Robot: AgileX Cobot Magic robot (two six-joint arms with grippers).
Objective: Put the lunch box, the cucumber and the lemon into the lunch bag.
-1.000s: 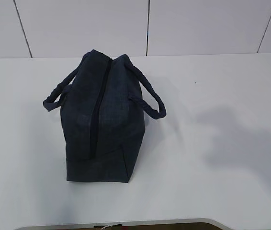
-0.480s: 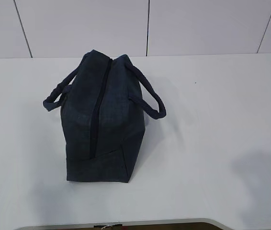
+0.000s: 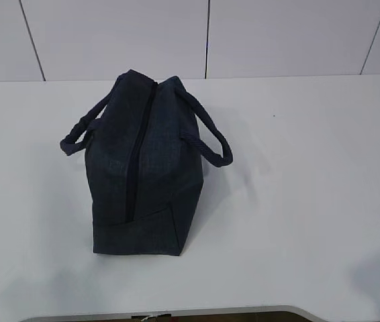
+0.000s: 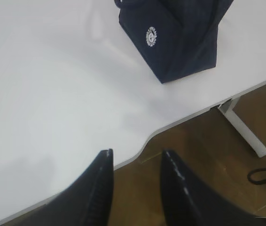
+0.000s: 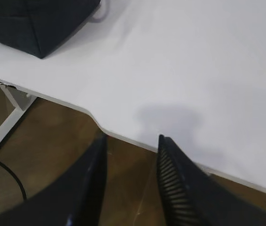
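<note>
The left gripper point(image 4: 134, 162) hangs parted and empty off the bench's point(image 3: 297, 201) near edge. The bag point(image 3: 143, 174) stands left of centre, zipped along its top. The right gripper point(image 5: 130, 143) is likewise parted and empty. Box, cucumber and lemon are unseen, likely inside; both arms should stay clear.

Each tool point(image 4: 135, 155) point(image 5: 130, 139) has two matte black tapered fingers with ribbed pads.

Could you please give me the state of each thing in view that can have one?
lunch bag: upright on the table, zipper closed, handles flopped to either side.
left end effector: open, empty, past the table's near edge.
right end effector: open, empty, at the table's near edge.
</note>
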